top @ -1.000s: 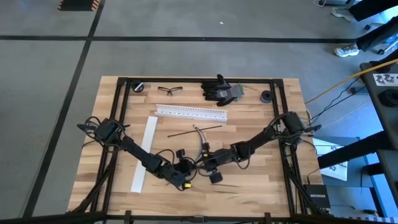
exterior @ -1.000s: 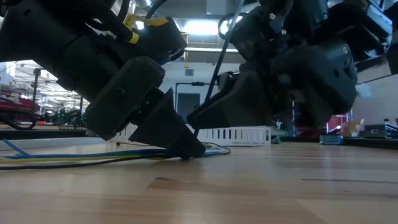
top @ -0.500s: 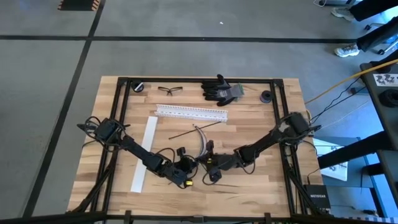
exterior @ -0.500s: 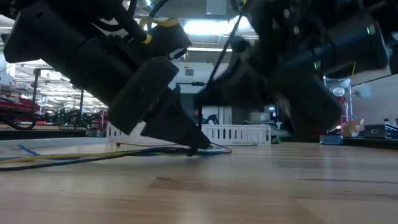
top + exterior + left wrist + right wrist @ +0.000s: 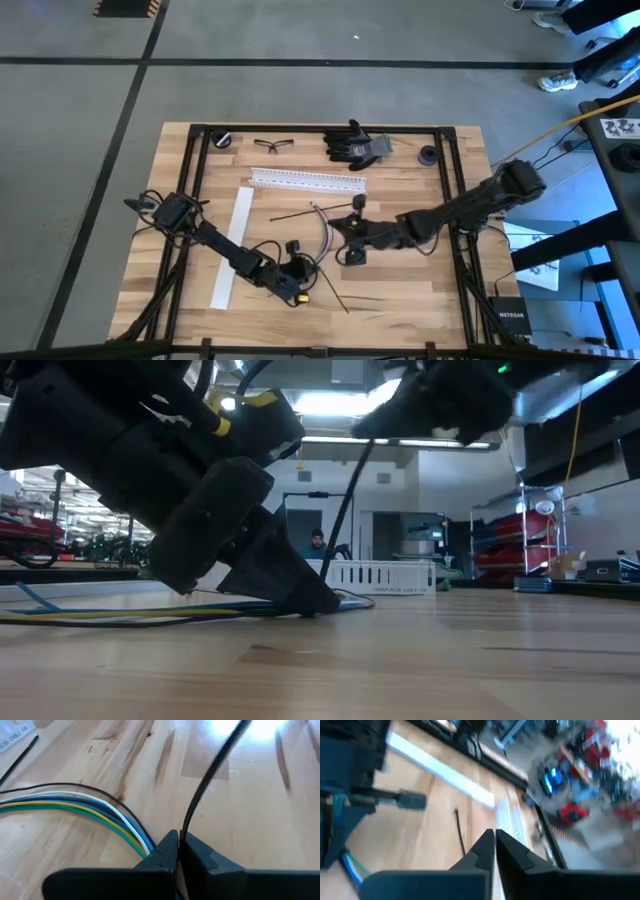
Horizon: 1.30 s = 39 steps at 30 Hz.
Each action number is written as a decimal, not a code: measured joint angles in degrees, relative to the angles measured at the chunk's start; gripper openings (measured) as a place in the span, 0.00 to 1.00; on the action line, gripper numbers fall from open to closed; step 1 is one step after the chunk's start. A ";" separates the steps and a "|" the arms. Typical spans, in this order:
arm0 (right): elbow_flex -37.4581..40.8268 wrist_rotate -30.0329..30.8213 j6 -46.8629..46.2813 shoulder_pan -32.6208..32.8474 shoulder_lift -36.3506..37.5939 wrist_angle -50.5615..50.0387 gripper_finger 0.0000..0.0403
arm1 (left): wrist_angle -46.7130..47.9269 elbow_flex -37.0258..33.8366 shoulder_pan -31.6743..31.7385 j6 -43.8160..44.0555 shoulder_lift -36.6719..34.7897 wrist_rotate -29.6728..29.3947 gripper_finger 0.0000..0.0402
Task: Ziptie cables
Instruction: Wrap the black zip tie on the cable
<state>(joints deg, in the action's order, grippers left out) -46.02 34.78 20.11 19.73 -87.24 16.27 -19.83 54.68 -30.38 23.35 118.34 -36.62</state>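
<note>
Wooden tabletop (image 5: 400,300) carries both arms near its front centre. Right gripper (image 5: 352,222) has pulled back and up since half a second ago: it was low beside the left one, now sits farther toward the rail, and in the low view it has lifted clear to the top edge (image 5: 440,400). Its fingers (image 5: 487,847) are clenched together with nothing visible between them. Left gripper (image 5: 300,283) has barely moved, tips still pressed down on the wood (image 5: 315,603). Its fingers (image 5: 170,851) are pinched on a thin black strand (image 5: 210,775) that rises away from them; I take it for a zip tie, not certain. Cables (image 5: 95,812), a bundle of white, blue, green, yellow and black wires, run along the wood right up to the left fingertips; from above they arc between the two grippers (image 5: 322,232), and in the low view they trail across the wood (image 5: 120,616).

Around: white slotted rail (image 5: 307,181) behind the cables, flat white strip (image 5: 231,245) beside the left arm, safety glasses (image 5: 273,144) and black gloves (image 5: 356,145) at the far edge. Left arm's bulk blocks much of the low view.
</note>
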 joint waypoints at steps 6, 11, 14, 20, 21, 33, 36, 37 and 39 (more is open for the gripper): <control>0.36 -8.52 -19.78 1.87 3.48 -16.40 0.13 | 1.06 0.60 0.01 -1.19 -2.43 0.52 0.00; 7.18 -15.76 -23.38 2.05 1.79 -5.07 0.31 | 0.49 0.63 0.33 1.79 -3.85 0.31 0.01; 11.03 -17.46 -22.79 1.94 -0.96 6.61 0.41 | 1.81 0.65 0.89 4.68 -3.85 -0.02 0.07; 12.45 -20.88 -18.42 1.96 -10.72 18.81 0.50 | 1.41 0.72 1.63 6.28 -3.87 -0.62 0.22; 12.19 -21.23 -18.26 2.01 -12.24 19.45 0.50 | 1.53 0.88 1.63 6.25 -3.91 -0.71 0.24; 10.16 -23.87 -17.54 2.01 -16.84 21.36 0.48 | 7.93 2.04 1.30 2.16 -9.75 -0.78 0.21; 9.75 -23.91 -16.79 2.01 -17.99 23.66 0.48 | 9.89 2.04 1.52 1.96 -10.01 -1.18 0.10; 9.79 -23.93 -16.71 2.01 -18.49 23.81 0.48 | 10.69 2.04 1.57 1.83 -10.01 -1.18 0.05; 8.44 -24.15 -16.63 1.99 -20.50 25.79 0.48 | 11.74 2.02 1.61 1.96 -10.05 -1.91 0.02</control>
<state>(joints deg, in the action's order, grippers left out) -37.58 10.63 3.49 21.71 -107.74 42.06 -8.09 56.71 -28.77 25.31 108.29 -38.53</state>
